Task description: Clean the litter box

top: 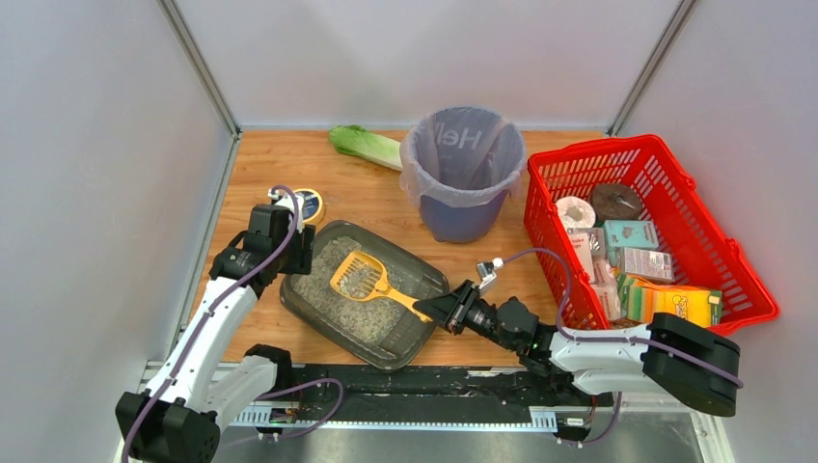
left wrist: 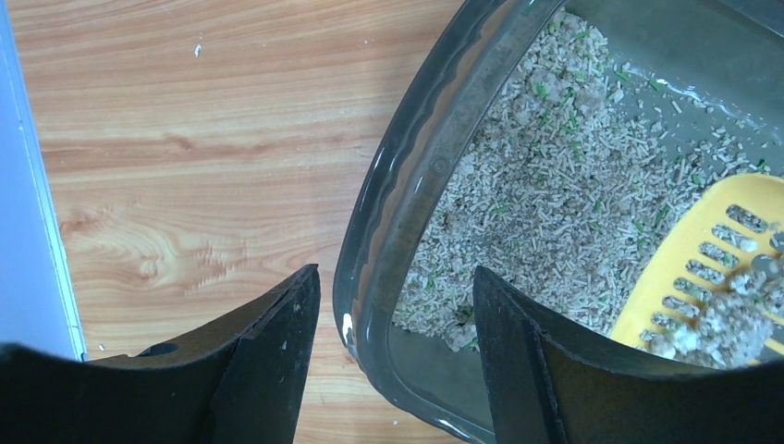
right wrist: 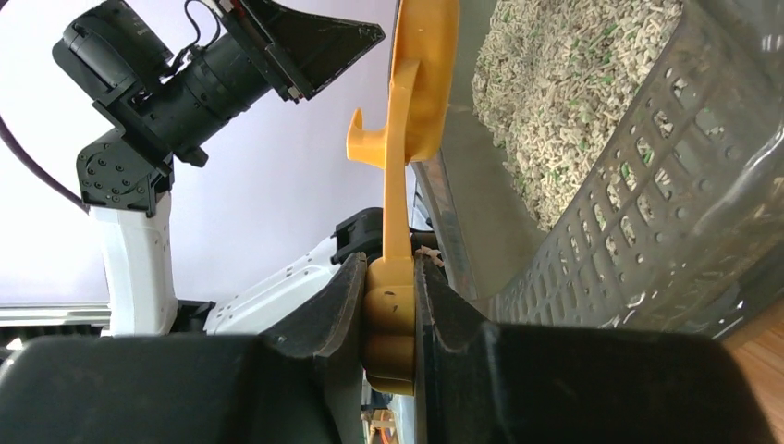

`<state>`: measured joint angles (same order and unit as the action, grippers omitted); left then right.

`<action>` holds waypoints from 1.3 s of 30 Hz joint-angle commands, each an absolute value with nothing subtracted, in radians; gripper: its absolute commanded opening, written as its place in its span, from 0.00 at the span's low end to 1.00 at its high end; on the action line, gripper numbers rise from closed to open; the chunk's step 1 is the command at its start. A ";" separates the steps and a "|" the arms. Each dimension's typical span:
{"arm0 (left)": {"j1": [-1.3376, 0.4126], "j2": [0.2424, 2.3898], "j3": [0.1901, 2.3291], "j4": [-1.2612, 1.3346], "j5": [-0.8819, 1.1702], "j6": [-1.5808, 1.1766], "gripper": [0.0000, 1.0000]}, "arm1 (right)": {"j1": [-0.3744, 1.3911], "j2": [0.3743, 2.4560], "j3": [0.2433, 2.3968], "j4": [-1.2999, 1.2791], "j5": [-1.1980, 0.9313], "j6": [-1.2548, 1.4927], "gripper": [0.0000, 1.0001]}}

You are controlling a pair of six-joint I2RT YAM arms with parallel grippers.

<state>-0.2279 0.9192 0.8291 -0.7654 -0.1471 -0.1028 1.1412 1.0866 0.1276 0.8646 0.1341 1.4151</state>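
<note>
Bin bag (top: pixel 461 140): partial "Hel". Basket package labels (top: pixel 644 262) illegible.

Table (top: pixel 367 193): wood-grain, from what I see.
Back: green cabbage (top: pixel 365 145), lined bin (top: pixel 463 217).
Right: red basket (top: pixel 540 207).
Front: litter box (top: pixel 384 353).
Left: small round item (top: pixel 310 204).

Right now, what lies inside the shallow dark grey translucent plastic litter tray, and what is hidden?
Grey-beige granular litter with green flecks lies in the tray; a yellow slotted plastic scoop holding clumps is held above it. Litter hides much of the floor.

Top view looks down from behind — both wrist views close on the litter box (left wrist: pixel 398 176).
</note>
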 commanded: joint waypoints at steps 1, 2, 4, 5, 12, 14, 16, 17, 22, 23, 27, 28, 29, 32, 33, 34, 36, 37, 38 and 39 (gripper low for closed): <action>-0.232 0.911 0.827 -0.735 -0.137 -0.104 0.70 | 1.131 1.124 0.185 0.962 0.050 1.396 0.00; -0.232 0.913 0.830 -0.735 -0.135 -0.103 0.70 | 1.131 1.127 0.192 0.942 0.049 1.397 0.00; -0.232 0.925 0.838 -0.741 -0.132 -0.103 0.70 | 1.129 1.106 0.125 0.998 0.171 1.464 0.00; -0.232 0.928 0.839 -0.742 -0.133 -0.103 0.70 | 1.132 1.108 0.121 1.035 0.170 1.450 0.00; -0.232 0.919 0.835 -0.739 -0.132 -0.103 0.70 | 1.124 1.068 0.156 0.962 0.129 1.412 0.00; -0.232 0.920 0.831 -0.733 -0.132 -0.103 0.70 | 1.132 1.075 0.247 0.797 0.045 1.330 0.00; -0.232 0.926 0.839 -0.736 -0.129 -0.103 0.70 | 1.111 1.011 0.215 0.761 0.108 1.339 0.00; -0.232 0.931 0.841 -0.739 -0.127 -0.101 0.70 | 1.105 0.984 0.172 0.784 0.167 1.406 0.00; -0.232 0.922 0.834 -0.732 -0.127 -0.101 0.70 | 1.115 0.999 0.264 0.671 0.078 1.313 0.00; -0.232 0.928 0.838 -0.733 -0.126 -0.101 0.70 | 1.111 0.976 0.235 0.675 0.104 1.324 0.00; -0.232 0.924 0.836 -0.739 -0.129 -0.104 0.70 | 1.106 1.009 0.159 0.841 0.119 1.399 0.00; -0.232 0.922 0.830 -0.736 -0.129 -0.103 0.70 | 1.106 1.025 0.187 0.810 0.094 1.394 0.00; -0.232 0.917 0.830 -0.735 -0.127 -0.104 0.70 | 1.100 1.028 0.181 0.789 0.094 1.402 0.00; -0.232 0.920 0.838 -0.739 -0.126 -0.101 0.70 | 1.095 1.017 0.095 0.918 0.186 1.464 0.00; -0.232 0.920 0.838 -0.741 -0.127 -0.103 0.70 | 1.097 1.029 0.138 0.908 0.111 1.442 0.00; -0.232 0.920 0.833 -0.739 -0.129 -0.103 0.70 | 1.095 1.044 0.175 0.864 0.069 1.395 0.00; -0.232 0.917 0.834 -0.738 -0.127 -0.104 0.70 | 1.092 1.028 0.206 0.744 0.089 1.374 0.00; -0.232 0.920 0.838 -0.739 -0.126 -0.104 0.70 | 1.077 0.972 0.172 0.729 0.135 1.393 0.00; -0.232 0.917 0.838 -0.741 -0.126 -0.103 0.70 | 1.078 0.953 0.138 0.764 0.185 1.435 0.00; -0.232 0.916 0.836 -0.741 -0.124 -0.104 0.70 | 1.081 0.947 0.123 0.793 0.184 1.428 0.00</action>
<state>-0.2279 0.9302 0.8291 -0.7654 -0.1352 -0.1028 1.0946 1.0199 0.1474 0.7338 0.1024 1.4097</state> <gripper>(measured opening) 0.700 0.211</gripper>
